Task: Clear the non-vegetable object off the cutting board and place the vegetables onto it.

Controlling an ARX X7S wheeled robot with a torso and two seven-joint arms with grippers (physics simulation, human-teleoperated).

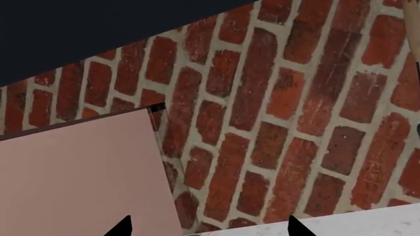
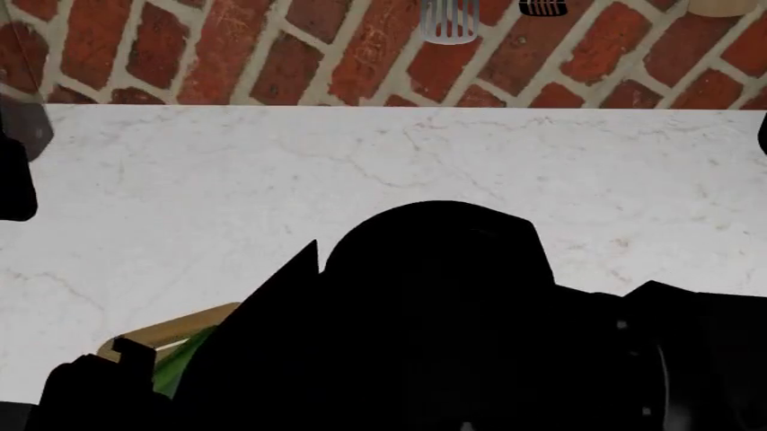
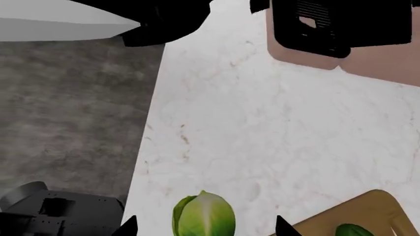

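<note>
While the left claw [image 1: 210, 227] faces the brick wall [image 1: 276, 113] with its tips spread wide and nothing between them, we see the right claw [image 3: 204, 227] equally wide open and empty over the table [image 3: 276, 128]. A light-green leafy vegetable [image 3: 203, 217] lies on the marble below it, close to the table's edge, past which the grey floor [image 3: 72, 123] drops away. Just beside it is the cutting board [image 3: 374, 211], with a dark-green piece [image 3: 354, 230] on its corner. Open marble stretches beyond. From the head view, the robot's body hides most of the board.
</note>
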